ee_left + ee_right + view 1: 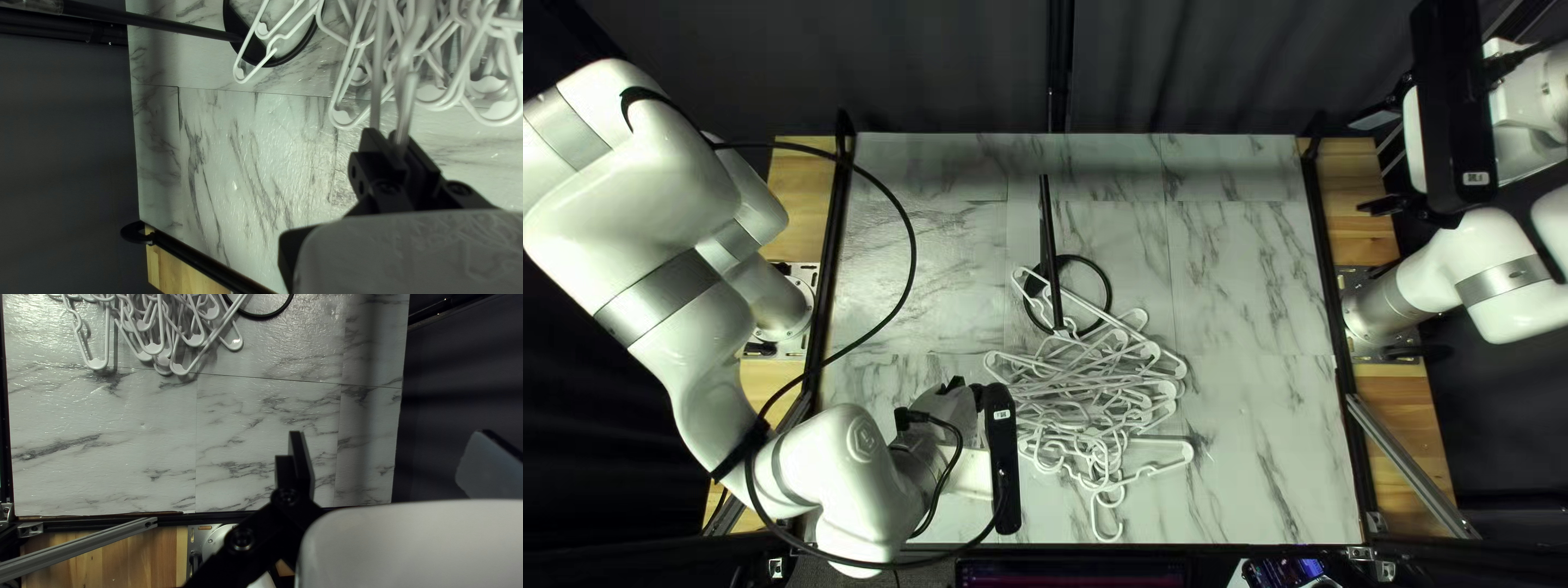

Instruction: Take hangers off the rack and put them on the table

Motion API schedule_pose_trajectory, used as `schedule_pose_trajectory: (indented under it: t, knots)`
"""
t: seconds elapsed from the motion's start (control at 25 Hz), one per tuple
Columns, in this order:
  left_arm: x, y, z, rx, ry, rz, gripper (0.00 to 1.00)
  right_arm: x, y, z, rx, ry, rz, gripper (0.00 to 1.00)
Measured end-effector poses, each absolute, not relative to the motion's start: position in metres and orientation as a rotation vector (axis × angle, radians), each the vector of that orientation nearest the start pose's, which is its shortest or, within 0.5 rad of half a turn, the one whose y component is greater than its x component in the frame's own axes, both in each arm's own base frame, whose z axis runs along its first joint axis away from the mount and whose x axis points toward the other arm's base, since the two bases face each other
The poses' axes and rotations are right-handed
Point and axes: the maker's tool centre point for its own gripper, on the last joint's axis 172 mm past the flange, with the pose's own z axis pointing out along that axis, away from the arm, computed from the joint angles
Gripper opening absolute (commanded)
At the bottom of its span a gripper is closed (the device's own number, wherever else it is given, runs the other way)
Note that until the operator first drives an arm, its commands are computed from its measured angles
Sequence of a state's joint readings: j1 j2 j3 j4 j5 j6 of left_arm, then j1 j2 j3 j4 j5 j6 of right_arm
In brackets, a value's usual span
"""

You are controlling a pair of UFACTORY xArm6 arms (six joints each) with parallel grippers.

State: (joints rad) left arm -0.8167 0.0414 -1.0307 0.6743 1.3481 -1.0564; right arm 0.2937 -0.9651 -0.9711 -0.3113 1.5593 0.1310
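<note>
Left gripper [975,395] is clamping a white hanger [404,117] beside the pile of hangers [1089,381]; right gripper [1367,163] is hovering, fingers standing apart

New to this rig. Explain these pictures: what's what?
Two white robot arms face each other across a marble-patterned table. The top left view looks down at a slant; each wrist view looks along that arm's gripper.

A tangled pile of white plastic hangers lies on the table, beside a black pole with a round ring base, which one hanger overlaps. The left gripper is closed on a white plastic hanger; the right is open, apparently empty.
</note>
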Motion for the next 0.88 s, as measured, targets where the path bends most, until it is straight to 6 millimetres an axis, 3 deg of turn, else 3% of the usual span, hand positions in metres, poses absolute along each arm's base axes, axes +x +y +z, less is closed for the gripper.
schedule_pose_trajectory:
  t: [0.36,0.68,0.88]
  knots:
    - [0.376,-0.183,0.188,-2.34,0.085,-0.364,0.0,0.267,-0.005,0.458,-3.279,-0.175,-0.721,1.0]
    - [0.384,-0.167,0.156,-2.189,0.148,-0.377,0.0,0.267,-0.005,0.458,-3.279,-0.175,-0.721,1.0]
    - [0.393,-0.157,0.147,-2.146,0.174,-0.381,0.0,0.267,-0.005,0.458,-3.279,-0.175,-0.721,1.0]
